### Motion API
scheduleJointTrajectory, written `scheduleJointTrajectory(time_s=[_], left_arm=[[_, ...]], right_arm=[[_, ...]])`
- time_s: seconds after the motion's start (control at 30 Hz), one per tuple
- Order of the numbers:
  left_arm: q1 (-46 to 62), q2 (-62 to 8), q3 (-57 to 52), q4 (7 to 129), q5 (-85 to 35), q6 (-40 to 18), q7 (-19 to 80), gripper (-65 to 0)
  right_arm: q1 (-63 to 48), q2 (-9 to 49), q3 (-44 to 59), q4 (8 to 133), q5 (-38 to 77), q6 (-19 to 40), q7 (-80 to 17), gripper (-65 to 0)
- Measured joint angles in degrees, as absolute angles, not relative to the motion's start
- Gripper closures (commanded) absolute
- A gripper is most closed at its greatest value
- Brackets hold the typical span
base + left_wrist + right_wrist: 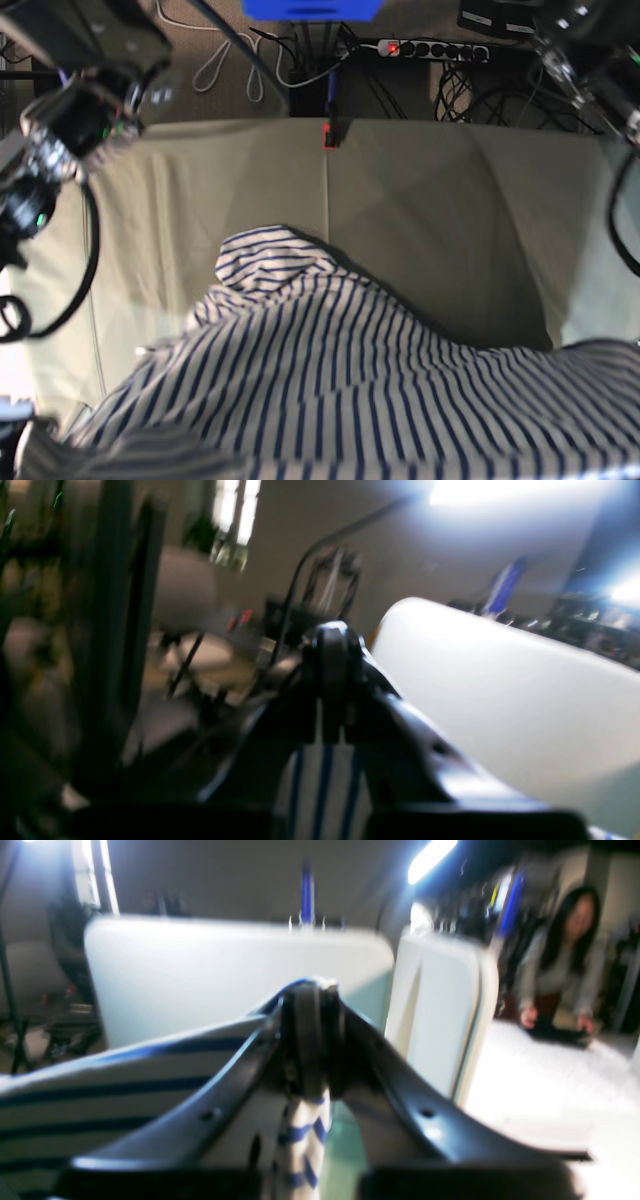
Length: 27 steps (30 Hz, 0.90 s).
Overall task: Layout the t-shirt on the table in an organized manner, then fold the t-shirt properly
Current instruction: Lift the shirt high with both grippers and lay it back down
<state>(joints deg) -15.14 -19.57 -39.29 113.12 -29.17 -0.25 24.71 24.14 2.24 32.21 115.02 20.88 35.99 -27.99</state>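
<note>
Both jaws sat clamped on the t-shirt (360,380), left gripper (332,645) and right gripper (310,1005) each pinching striped cloth, the garment held up above the surface (450,200) from centre to 6 o'clock in the base view

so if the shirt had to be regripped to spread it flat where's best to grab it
Probably at two separate outer edge points, one per arm, approached from the near side where the t-shirt is held up. In the base view it is stretched in the air above the table, one lobe humped toward the middle. Both the left gripper and the right gripper are shut on striped fabric already.
</note>
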Motion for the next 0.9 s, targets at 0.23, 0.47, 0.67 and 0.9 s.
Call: scheduleJointTrajectory(time_s=[0.23,0.47,0.67,0.9], left_arm=[[-23.9,-25.1,-34.2,113.5,-28.9,0.1,24.7,0.0],[-27.4,-25.6,-34.0,114.1,-28.5,0.0,23.9,0.0],[-20.1,-19.3,-34.0,111.2,-28.3,0.2,24.6,0.0],[-21.4,-16.0,-29.3,99.0,-25.5,0.1,23.8,0.0]], right_arm=[[36.0,2.2,32.2,115.2,21.3,36.0,-27.8,0.0],[39.9,2.5,32.2,115.2,21.4,36.0,-27.3,0.0],[35.7,2.4,29.5,105.3,21.1,36.0,-27.4,0.0],[39.9,6.6,27.3,83.6,21.1,36.0,-26.9,0.0]])
